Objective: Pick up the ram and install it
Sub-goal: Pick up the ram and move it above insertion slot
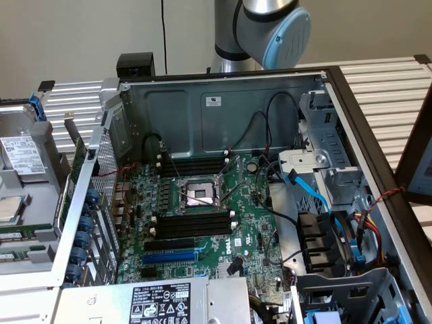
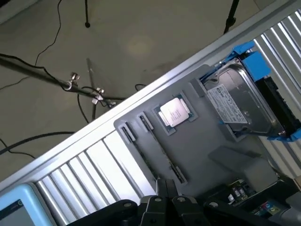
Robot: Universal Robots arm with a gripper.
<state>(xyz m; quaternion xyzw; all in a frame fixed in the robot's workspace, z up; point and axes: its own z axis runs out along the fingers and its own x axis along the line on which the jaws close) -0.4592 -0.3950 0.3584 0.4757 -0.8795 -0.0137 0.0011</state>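
I'm hovering gripper, jaws pinched together, empty; ram lying just ahead, end-on to me, in tray, at 9 o'clock from chassis in exterior view.

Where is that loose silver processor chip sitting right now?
The processor chip lies in the grey tray at the exterior view's left, outside the computer case, beside the hard drive.
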